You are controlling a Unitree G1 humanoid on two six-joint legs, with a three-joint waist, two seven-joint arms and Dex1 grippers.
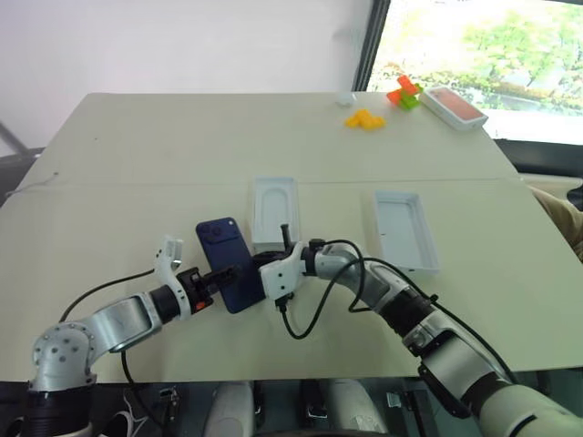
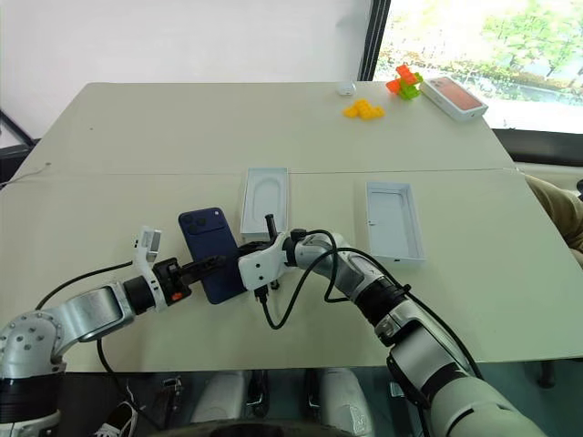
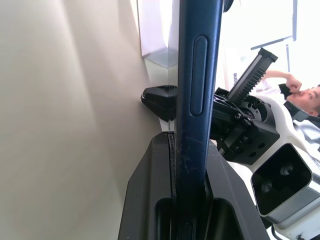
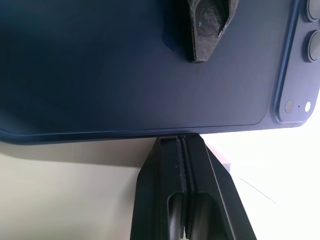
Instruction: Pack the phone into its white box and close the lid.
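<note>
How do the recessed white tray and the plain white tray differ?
The shallow white cardboard tray with the oval recess lies just behind the dark blue phone; the plain white cardboard tray lies apart, to the right. The first has a moulded floor, the second a flat one. Both are rectangular and open upward.

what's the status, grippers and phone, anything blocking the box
Left gripper shut on the slim dark navy-blue glossy phone, held above the table; right gripper shut, empty, at its edge. Shallow white cardboard box open, nothing in the way.

Navy phone (image 4: 125,70) back with camera cluster, right gripper (image 4: 182,142) closed against its edge, another fingertip (image 4: 207,25) against it
</note>
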